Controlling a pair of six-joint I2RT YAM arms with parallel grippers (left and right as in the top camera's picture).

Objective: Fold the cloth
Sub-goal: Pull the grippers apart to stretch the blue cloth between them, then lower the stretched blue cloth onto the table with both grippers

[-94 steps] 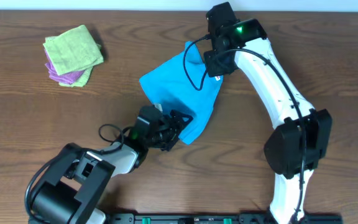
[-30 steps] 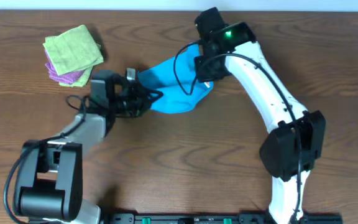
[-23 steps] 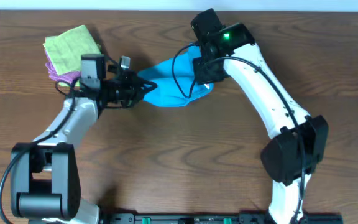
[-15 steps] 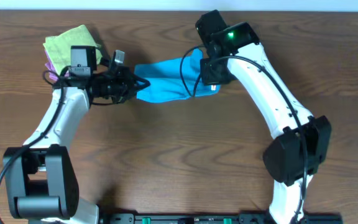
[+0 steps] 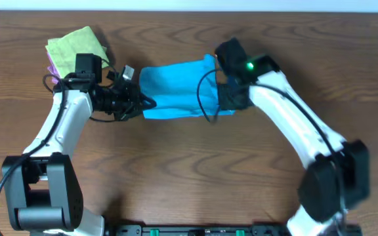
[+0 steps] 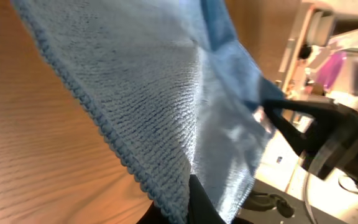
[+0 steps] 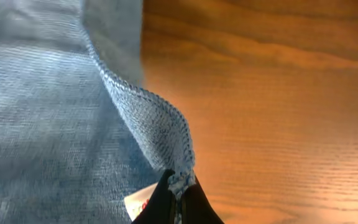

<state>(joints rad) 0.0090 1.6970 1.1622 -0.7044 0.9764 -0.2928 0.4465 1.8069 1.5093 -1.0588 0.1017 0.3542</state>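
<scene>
Two grips — left fingers (image 6: 197, 205) pinched on cloth (image 5: 176, 82) edge | right fingers (image 7: 166, 202) pinched on opposite edge

In the upper middle of the frame, the cloth (image 5: 176, 92), stretched over the table (image 5: 189, 177) between the left gripper (image 5: 144, 103) at its left edge and the right gripper (image 5: 228, 99) at its right edge. At the upper left, a pile of other cloths (image 5: 77, 47), left of the cloth and apart from it.

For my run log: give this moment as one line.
blue cloth: spread between claws; left claw: shut on cloth; right claw: shut on cloth
</scene>
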